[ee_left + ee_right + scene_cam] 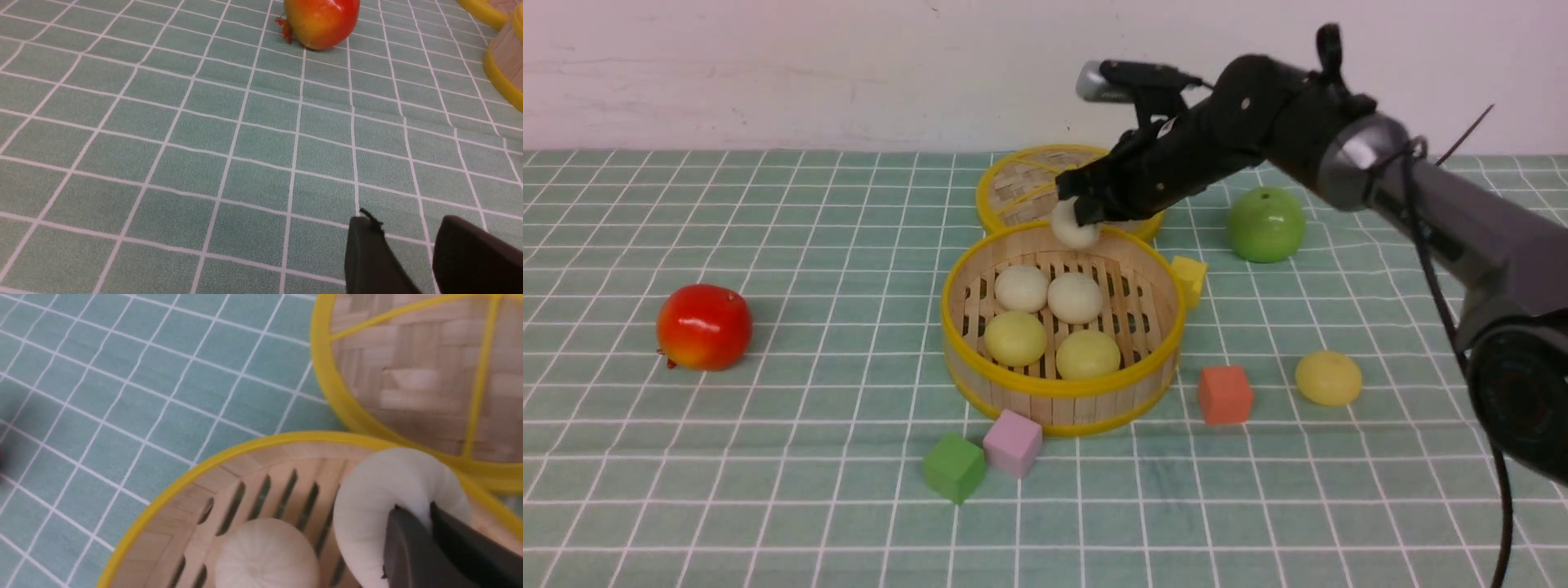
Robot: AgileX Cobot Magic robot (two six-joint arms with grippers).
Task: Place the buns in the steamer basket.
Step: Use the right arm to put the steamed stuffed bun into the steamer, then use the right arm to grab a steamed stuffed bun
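The steamer basket [1152, 359] stands mid-table and holds two off-white buns [1022, 287] [1075, 296] and two pale yellow buns [1015, 338] [1087, 354]. My right gripper [1081, 214] is shut on a third off-white bun [1072, 232] and holds it above the basket's far rim; in the right wrist view the fingers pinch this bun [380, 498] over the basket [171, 486]. One pale yellow bun [1328, 377] lies on the cloth right of the basket. My left gripper [408, 237] is open and empty above bare cloth, out of the front view.
The woven lid [1021, 192] lies behind the basket. A green apple [1266, 224] is at the right, a red fruit [703, 327] at the left. Yellow [1191, 276], orange [1224, 394], pink [1012, 442] and green [953, 467] cubes ring the basket.
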